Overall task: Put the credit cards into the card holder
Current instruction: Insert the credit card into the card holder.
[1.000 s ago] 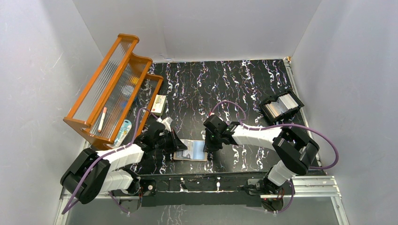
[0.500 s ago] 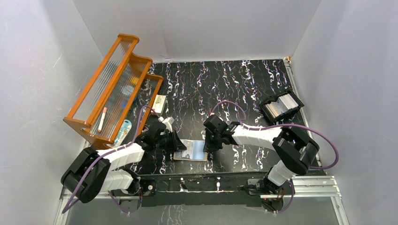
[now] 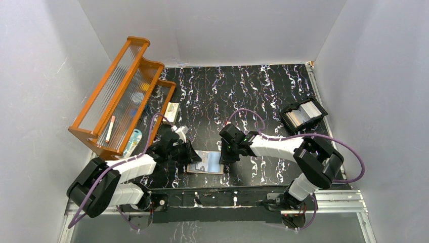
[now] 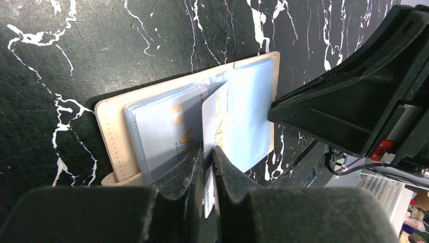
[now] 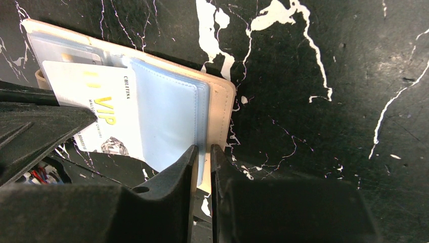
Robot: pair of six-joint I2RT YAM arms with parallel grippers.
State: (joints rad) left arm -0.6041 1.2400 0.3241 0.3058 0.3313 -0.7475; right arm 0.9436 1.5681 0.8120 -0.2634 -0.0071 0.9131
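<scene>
Cards numbered two, holders one, grippers two. One tan card holder (image 3: 205,163) lay opened flat on the black marbled table (image 3: 253,86), its long axis running left to right between the grippers. A pocketed card (image 4: 164,134) sat inside the left clear pocket. A white card (image 5: 98,114) lay across the middle, its far end under the pale blue sleeve (image 5: 167,114). The left gripper (image 4: 208,149) had that card's near edge between almost-closed jaws, though whether they pinched it could not be told. The right gripper (image 5: 203,148) was clamped on the holder's right edge.
</scene>
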